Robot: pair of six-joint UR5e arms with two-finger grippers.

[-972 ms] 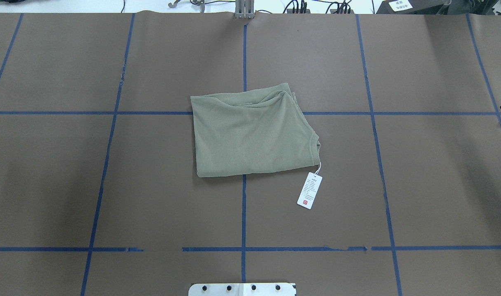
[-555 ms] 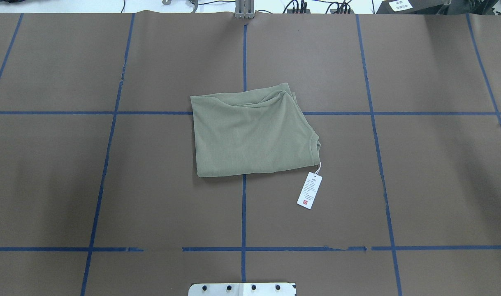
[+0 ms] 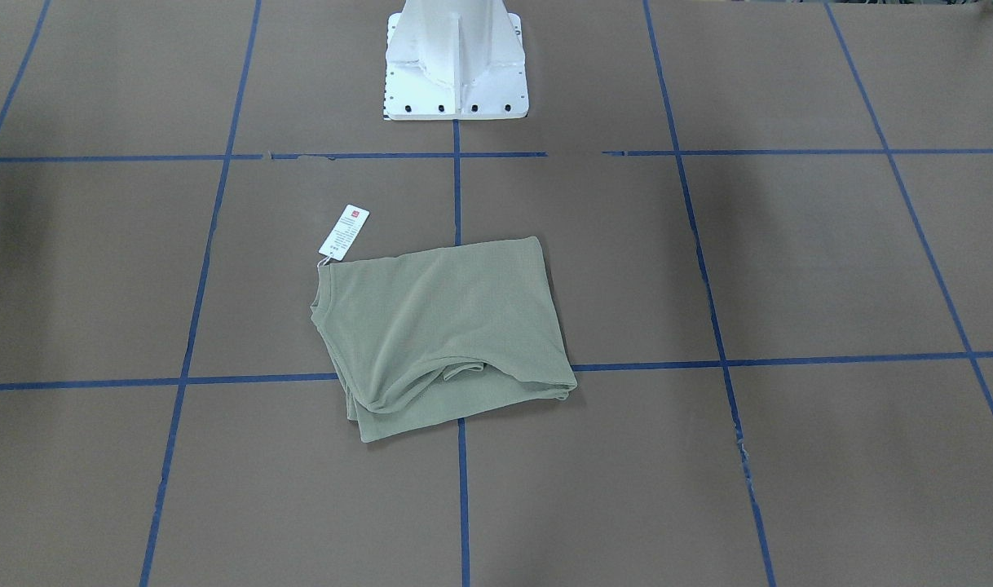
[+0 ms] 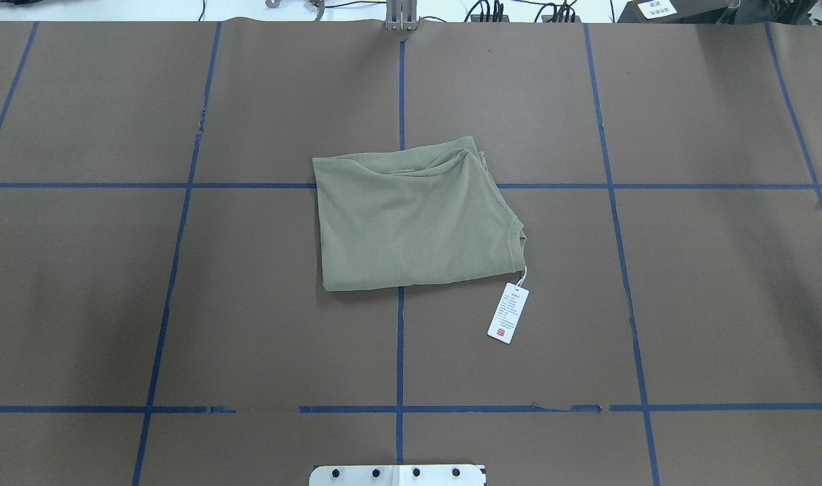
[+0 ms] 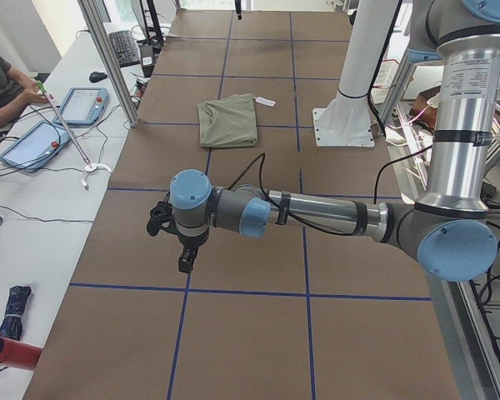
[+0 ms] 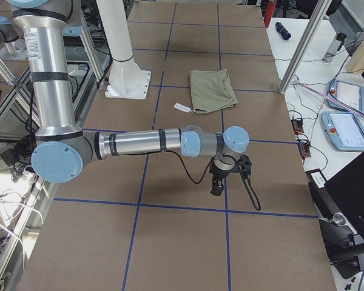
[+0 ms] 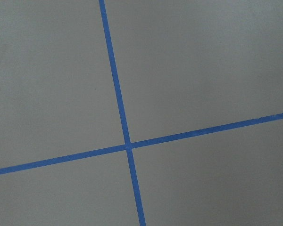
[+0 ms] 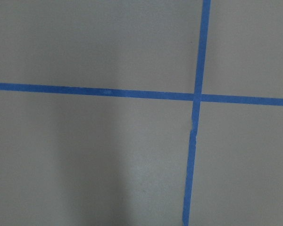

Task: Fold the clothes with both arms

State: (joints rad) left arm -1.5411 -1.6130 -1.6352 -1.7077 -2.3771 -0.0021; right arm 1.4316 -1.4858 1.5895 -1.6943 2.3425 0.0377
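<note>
Sage-green shirt [image 4: 411,219] lies folded in a rough rectangle mid-table, over the crossing of two blue tape lines [image 4: 399,351]. The neck edge faces the robot's right, and loose layers bunch along the far edge. The white hang tag [image 4: 508,312] lies flat on the brown table cover [image 4: 721,304], just off the shirt's near-right corner on its string.

Left arm [image 5: 317,212] is stretched out low at the table's left end, left gripper [image 5: 186,258] pointing down, well apart from the shirt. Right arm [image 6: 139,144] mirrors it at the right end, right gripper [image 6: 218,185] also pointing down. Can't tell the jaw state on either (side views only). Both wrist cams show only cover and a tape crossing [image 7: 128,145]. White pedestal base [image 3: 456,61] stands at the robot's edge of the table.
</note>
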